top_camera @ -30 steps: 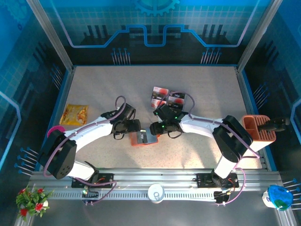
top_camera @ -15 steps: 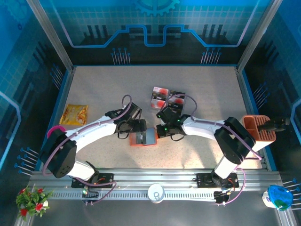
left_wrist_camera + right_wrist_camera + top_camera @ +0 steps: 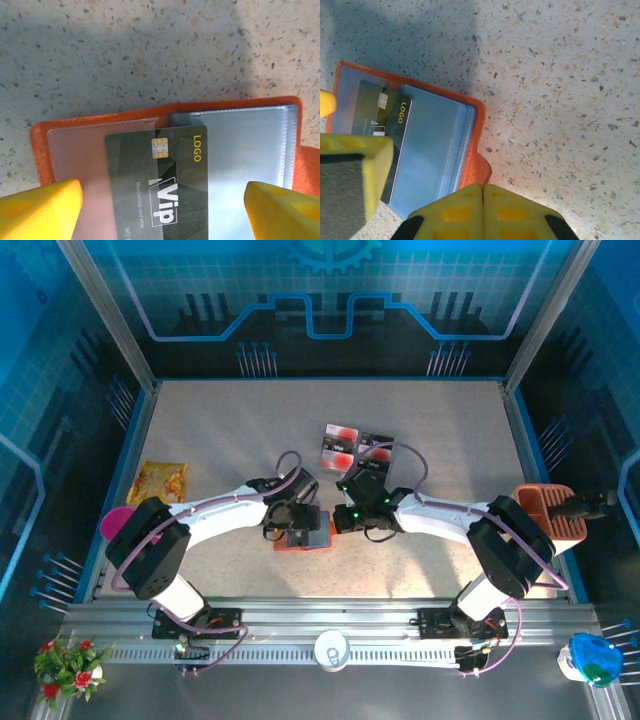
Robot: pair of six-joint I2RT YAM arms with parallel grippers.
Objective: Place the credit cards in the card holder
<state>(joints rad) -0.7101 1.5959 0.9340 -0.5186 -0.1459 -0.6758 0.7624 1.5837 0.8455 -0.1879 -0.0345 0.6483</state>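
- Card holder: orange-red wallet, lying open and flat on the speckled table, near its front middle, between the two grippers.
- VIP card: dark card with a gold chip and the word "LOGO". It lies on the open card holder. Its left part sits under a clear pocket; its right part is uncovered and overlaps the grey-blue pockets.
- Four loose cards: in two columns of two on the table behind the card holder, apart from it, dark with red and white patches.
- Left gripper: jaws spread wide, nothing held. Its yellow fingertips stand either side of the VIP card, over the card holder; whether they touch it cannot be told.
- Right gripper: jaws drawn together at the card holder's right-hand orange edge, which rises to meet the tips and appears pinched.
- Yellow snack packet: by the table's left edge, well apart.
- Orange ribbed container: at the table's right edge.
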